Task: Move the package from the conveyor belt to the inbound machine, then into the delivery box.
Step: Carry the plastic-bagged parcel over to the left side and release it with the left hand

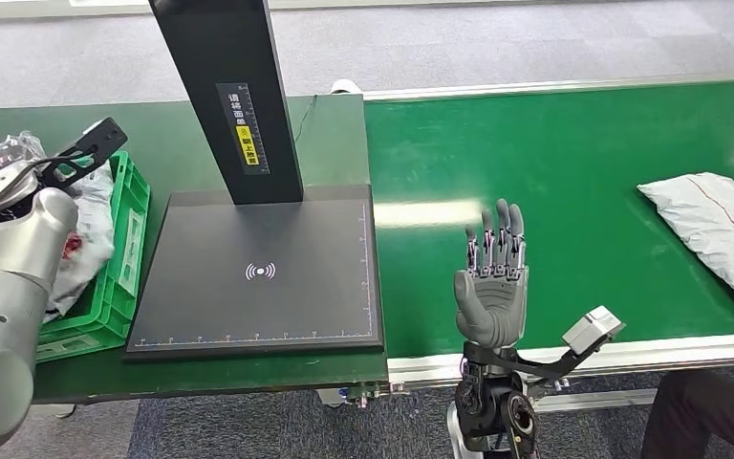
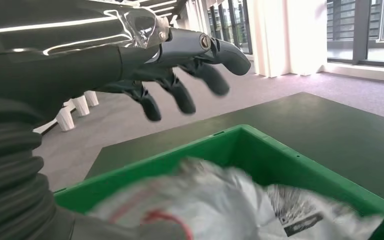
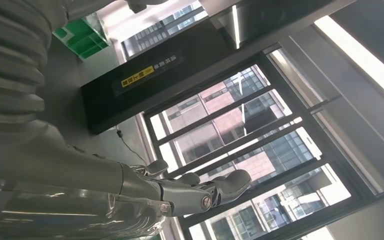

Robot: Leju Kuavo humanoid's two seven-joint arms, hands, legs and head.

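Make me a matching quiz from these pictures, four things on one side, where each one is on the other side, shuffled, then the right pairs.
1. white package
2. right hand
3. green crate
4. black scanner plate

A. far left, bags inside
B. on the belt, far right
C. raised open above the belt
D. between crate and belt

Pairs: 1-B, 2-C, 3-A, 4-D

The right hand (image 1: 490, 287) stands upright on a raised forearm, palm turned back toward the robot's body, fingers (image 1: 499, 237) straight, close together and pointing up. It holds nothing. The silver left arm (image 1: 5, 287) reaches forward at the robot's left side. In the left wrist view the left hand (image 2: 180, 65) is empty, its dark fingers (image 2: 177, 92) spread apart and gently curved, stretched out from the ribbed grey wrist cover (image 2: 10, 170).
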